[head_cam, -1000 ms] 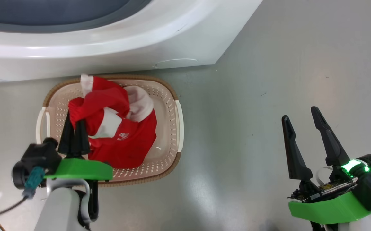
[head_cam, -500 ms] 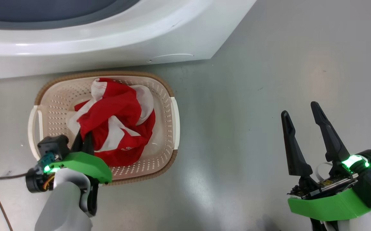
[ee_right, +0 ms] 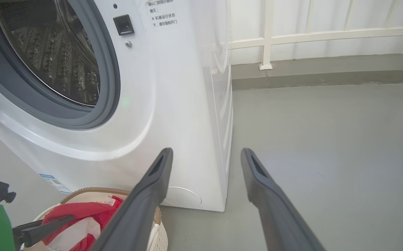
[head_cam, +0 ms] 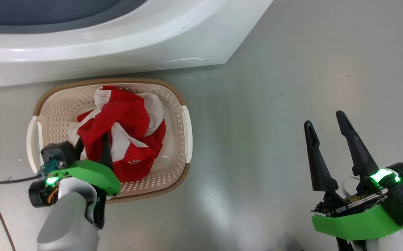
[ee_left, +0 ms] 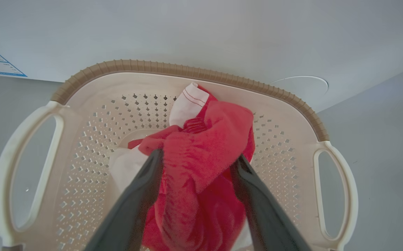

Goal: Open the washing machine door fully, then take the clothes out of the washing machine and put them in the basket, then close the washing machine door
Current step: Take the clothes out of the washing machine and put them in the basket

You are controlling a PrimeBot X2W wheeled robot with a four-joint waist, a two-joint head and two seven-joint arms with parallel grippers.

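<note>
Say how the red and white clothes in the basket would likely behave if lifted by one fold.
Probably floppy: the clothes lie crumpled in folds and bulge between the left gripper fingers. Likely light: thin fabric heaped loosely in the basket. A lifted fold might trail and snag the rim.

grey floor [head_cam: 274, 139], basket [head_cam: 187, 132], washing machine [head_cam: 117, 45], perhaps cable [head_cam: 16, 180]

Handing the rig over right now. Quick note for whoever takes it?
Grippers: left gripper open, fingers either side of the clothes in the basket; right gripper open, holding nothing, above bare floor.
The basket sits on the floor before the washing machine.
Done: door open, clothes in the basket; the visible part of the drum looks bare.
Left: lift the left gripper clear, then close the door.
</note>
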